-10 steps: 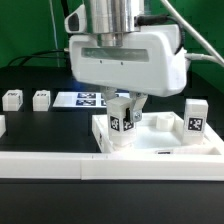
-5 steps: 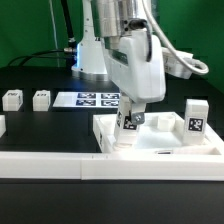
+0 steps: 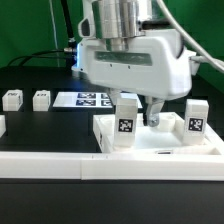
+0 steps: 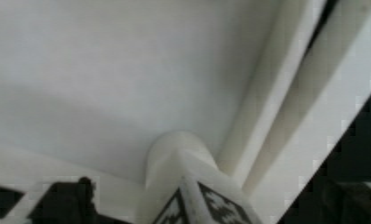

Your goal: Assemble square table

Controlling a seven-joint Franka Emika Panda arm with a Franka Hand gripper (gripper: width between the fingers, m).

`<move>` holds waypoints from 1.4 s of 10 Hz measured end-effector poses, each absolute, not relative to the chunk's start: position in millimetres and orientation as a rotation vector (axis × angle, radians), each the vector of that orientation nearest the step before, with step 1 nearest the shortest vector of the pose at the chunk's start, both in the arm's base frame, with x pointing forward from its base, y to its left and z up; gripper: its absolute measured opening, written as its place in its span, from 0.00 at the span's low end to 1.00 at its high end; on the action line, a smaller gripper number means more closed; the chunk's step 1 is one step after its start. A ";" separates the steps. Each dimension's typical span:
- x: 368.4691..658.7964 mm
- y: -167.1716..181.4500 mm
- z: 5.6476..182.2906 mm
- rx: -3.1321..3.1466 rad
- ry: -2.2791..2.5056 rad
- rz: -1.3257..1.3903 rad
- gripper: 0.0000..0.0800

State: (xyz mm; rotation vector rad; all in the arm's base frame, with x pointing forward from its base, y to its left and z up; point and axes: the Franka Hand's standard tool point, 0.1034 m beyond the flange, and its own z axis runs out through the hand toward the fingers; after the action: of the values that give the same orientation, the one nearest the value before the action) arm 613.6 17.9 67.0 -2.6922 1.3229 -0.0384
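Gripper (image 3: 136, 108) open: jaws stand either side of an upright leg (image 3: 126, 124), clear of both faces. That leg stands inside the tabletop (image 3: 165, 148), beside its left rim. Second leg (image 3: 194, 117) occupies the right rim. Wall strip (image 3: 50, 166) runs along the near edge.

A matte black bench (image 3: 40, 128) carries everything. Toward its back lies the marker board (image 3: 85, 100), a thin flat white sheet printed with black square tags (its end toward the exterior view's right is hidden). Along the near side a long low white wall strip (image 3: 50, 165) runs across the whole width, with bare black bench in front of it and the tabletop against its back at the exterior view's right. Behind hangs a green backdrop (image 3: 25, 25).
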 end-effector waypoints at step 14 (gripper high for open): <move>622.7 3.2 72.8 -3.028 0.582 -0.165 0.36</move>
State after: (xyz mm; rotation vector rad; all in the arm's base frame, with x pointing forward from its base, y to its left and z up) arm 622.7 3.2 72.8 -3.0278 0.5816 -0.1649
